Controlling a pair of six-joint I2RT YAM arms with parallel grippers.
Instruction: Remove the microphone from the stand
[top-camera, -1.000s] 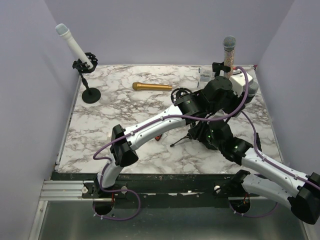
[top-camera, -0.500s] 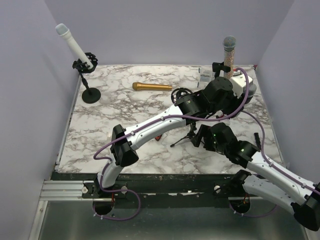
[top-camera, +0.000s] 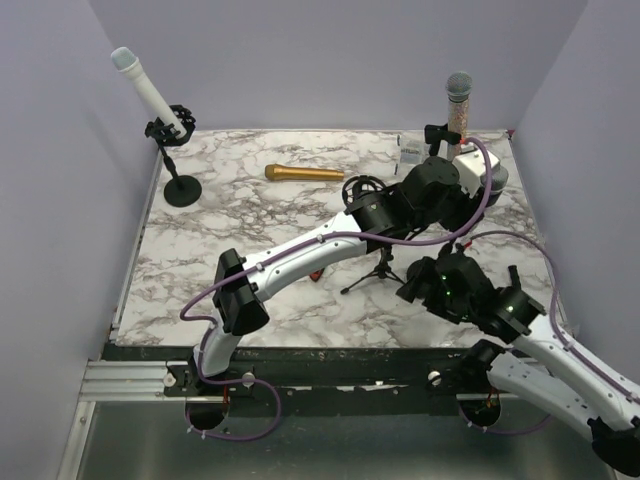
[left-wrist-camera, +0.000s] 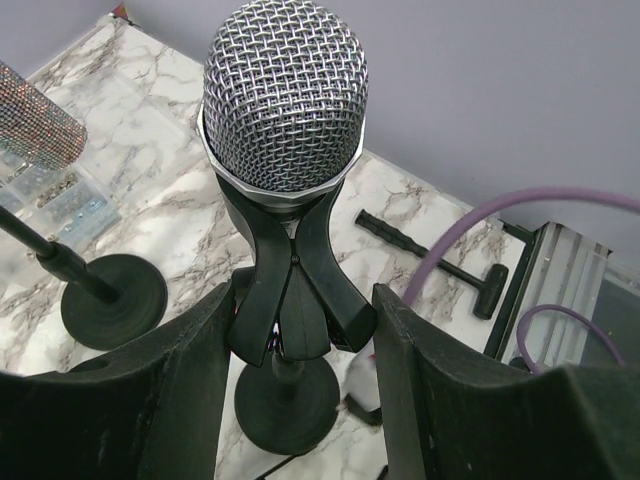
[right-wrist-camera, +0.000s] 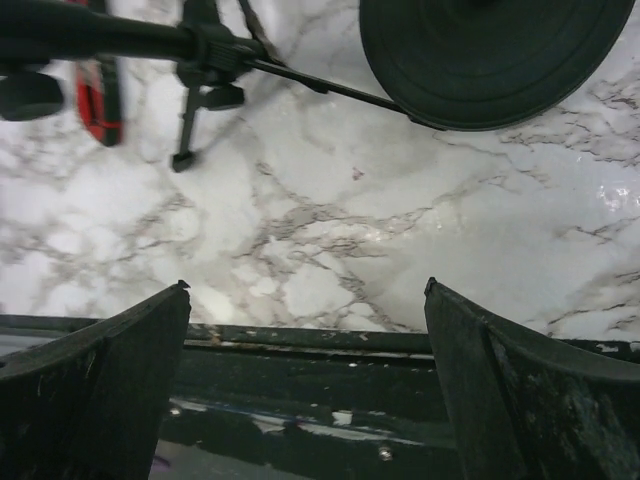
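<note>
Silver-mesh microphone (left-wrist-camera: 285, 95) upright in stand (left-wrist-camera: 291, 300)

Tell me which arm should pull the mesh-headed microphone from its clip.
Right. The left gripper is closed on the clip holding the microphone; the right gripper hangs open over the table near its front edge.

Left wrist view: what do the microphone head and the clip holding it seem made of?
Microphone head: woven metal mesh, silvery and shiny, judging by the wire grid and glints. Clip: probably moulded black plastic, smooth with a dull sheen.
</note>
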